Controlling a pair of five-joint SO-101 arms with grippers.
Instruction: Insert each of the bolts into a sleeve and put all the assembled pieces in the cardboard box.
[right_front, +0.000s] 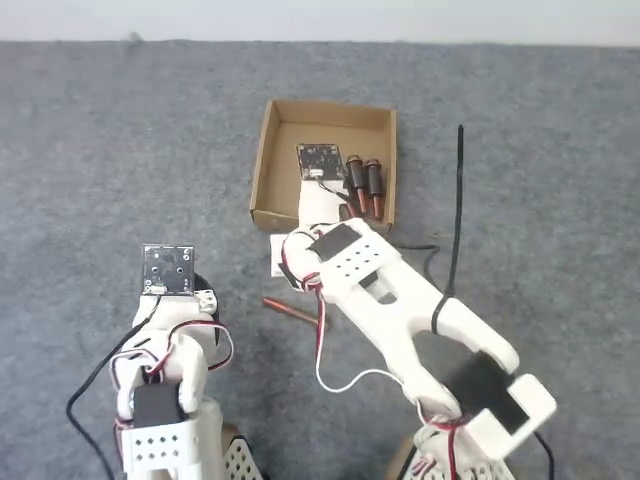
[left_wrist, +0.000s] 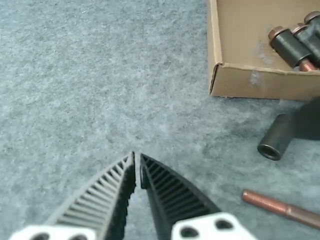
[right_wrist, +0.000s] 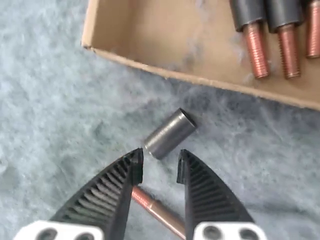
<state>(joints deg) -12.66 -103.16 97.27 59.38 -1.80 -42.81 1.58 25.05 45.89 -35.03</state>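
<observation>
A grey, felt-like mat (right_front: 110, 140) with a mottled, fibrous nap covers the table from its near edge to its far edge and out to both sides. Beyond the far edge runs a narrow pale strip (right_front: 320, 18), flat and featureless; whether it is wall or bare surface cannot be told. A small dark fleck (right_front: 133, 38) sits at that far edge, toward the left corner. The light is soft and even, leaving only faint, blurred shadows on the mat.

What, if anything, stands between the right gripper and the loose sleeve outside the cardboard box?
Nothing visible does. The open right gripper hangs just short of the sleeve on the carpet; the loose bolt lies beneath the gripper, not between.
</observation>
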